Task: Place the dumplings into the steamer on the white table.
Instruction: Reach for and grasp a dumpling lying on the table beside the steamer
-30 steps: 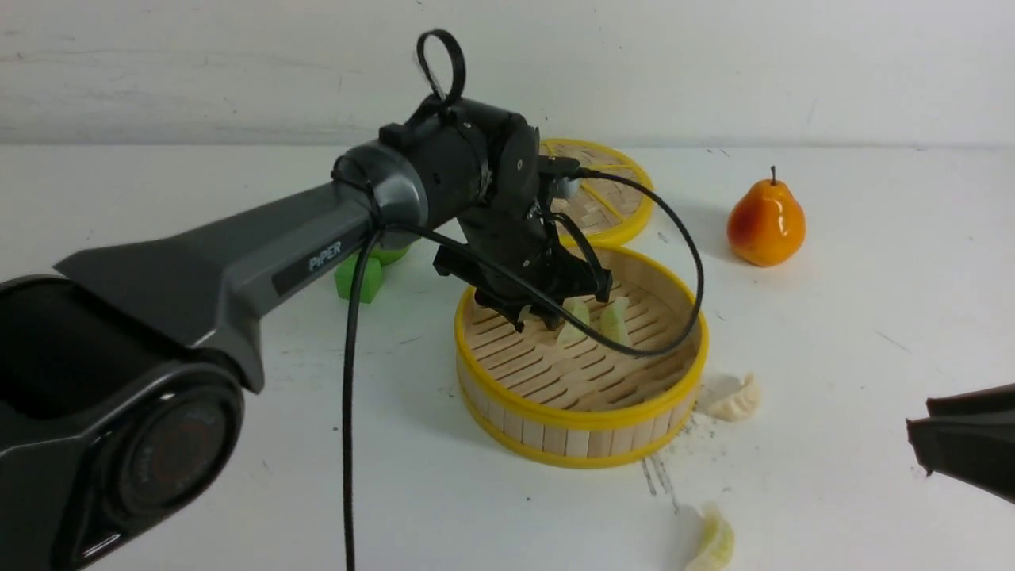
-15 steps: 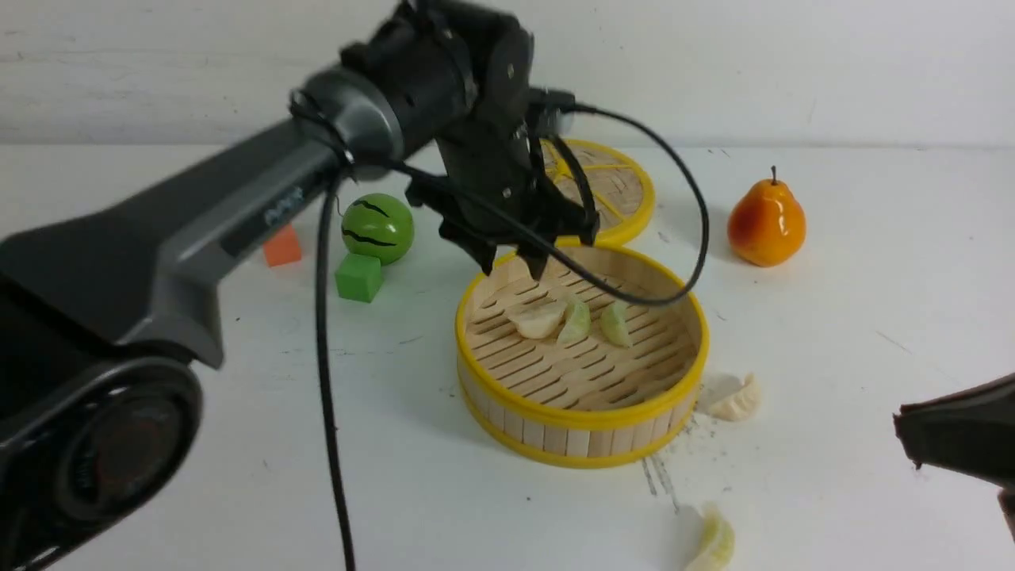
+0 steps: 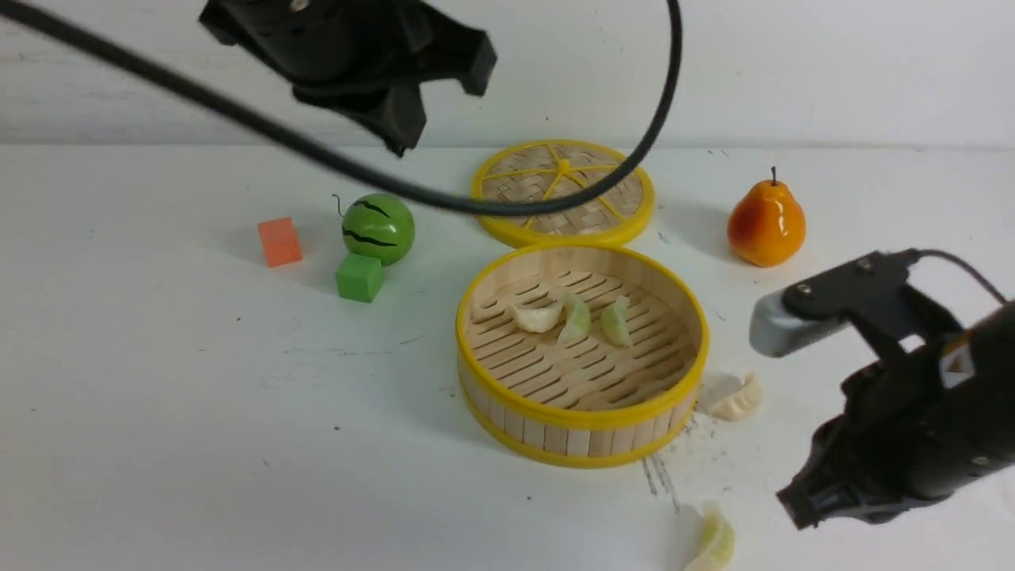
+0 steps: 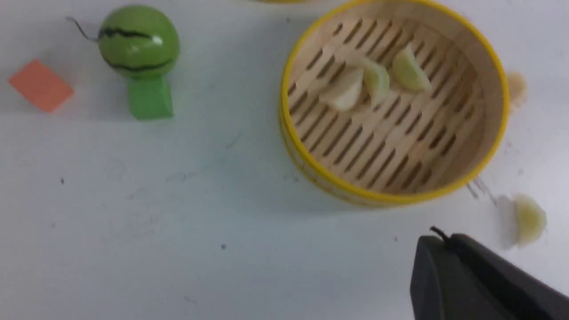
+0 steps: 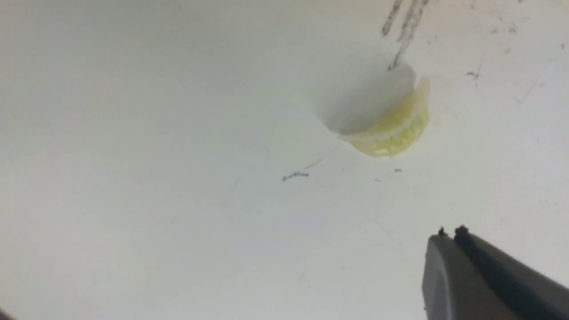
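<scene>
Left arm [image 3: 349, 47] black, thick black cable [image 3: 476, 208] attached. Right arm [image 3: 912, 428] black, grey camera cap [image 3: 773, 333], charcoal right gripper [image 5: 450, 233].

The nearest dumpling [image 3: 714, 542] is cropped at bottom.

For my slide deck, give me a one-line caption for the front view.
Three dumplings in the steamer, two more on the white table near it, lid and pear behind.

text: none legible | right arm [image 3: 912, 428] — small orange sticker [image 3: 957, 361], unreadable
</scene>
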